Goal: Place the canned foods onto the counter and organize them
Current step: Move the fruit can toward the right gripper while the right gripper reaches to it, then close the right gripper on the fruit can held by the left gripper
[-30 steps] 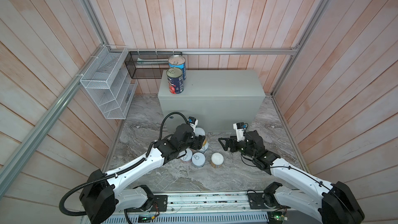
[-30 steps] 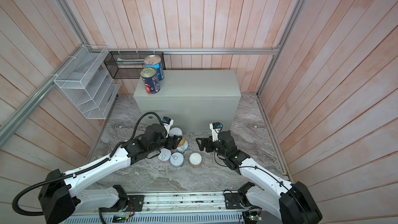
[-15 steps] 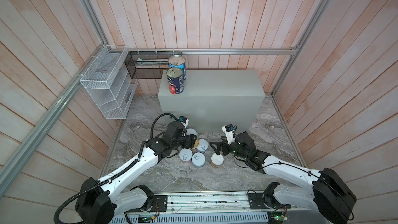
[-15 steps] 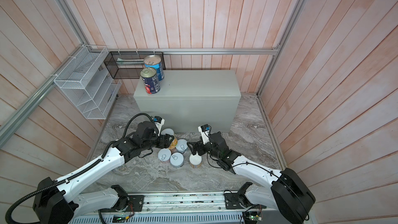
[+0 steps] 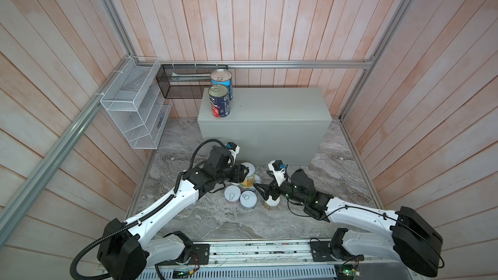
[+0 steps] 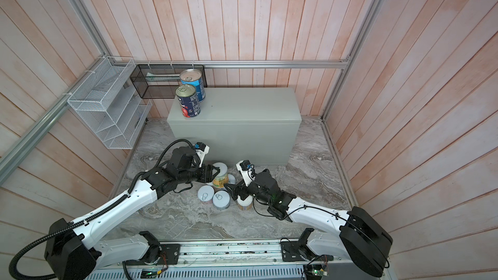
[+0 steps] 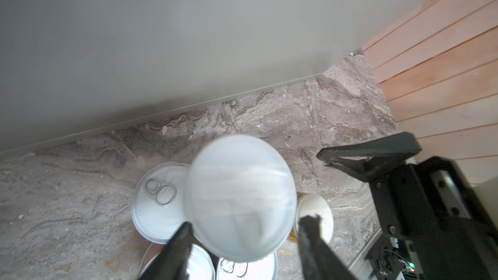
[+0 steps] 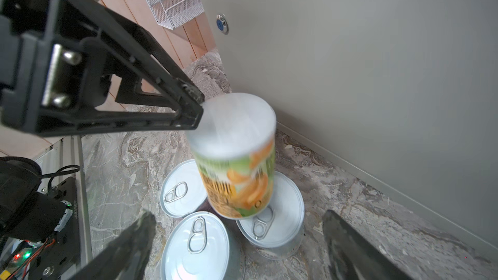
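Observation:
My left gripper [image 5: 244, 175] [image 6: 215, 173] [image 7: 248, 223] is shut on a yellow-green white-lidded can [image 5: 248, 177] [image 6: 221, 176] [image 7: 239, 197] [image 8: 237, 162], held just above the short pull-tab cans [image 5: 232, 193] [image 6: 206, 193] [image 8: 196, 246] on the marble floor. To the right, my right gripper [image 5: 266, 195] [image 6: 237, 191] [image 8: 239, 218] stands open over a second white-lidded can [image 5: 270, 204] [image 6: 244, 203] [image 7: 315, 211]. On the left end of the counter [image 5: 269, 109] [image 6: 242, 106] stand a navy tomato can [image 5: 219, 101] [image 6: 187, 101] and a light blue can [image 5: 221, 80] [image 6: 192, 82].
The counter's front face, with its round lock [image 8: 222, 24], rises just behind the cans. A white wire basket [image 5: 134, 103] hangs on the left wall and a black mesh basket [image 5: 183, 82] on the back wall. Wooden walls close in both sides.
My left gripper has closed on the yellow-green can and holds it off the floor. My right gripper has swung left to the other white-lidded can, still open.

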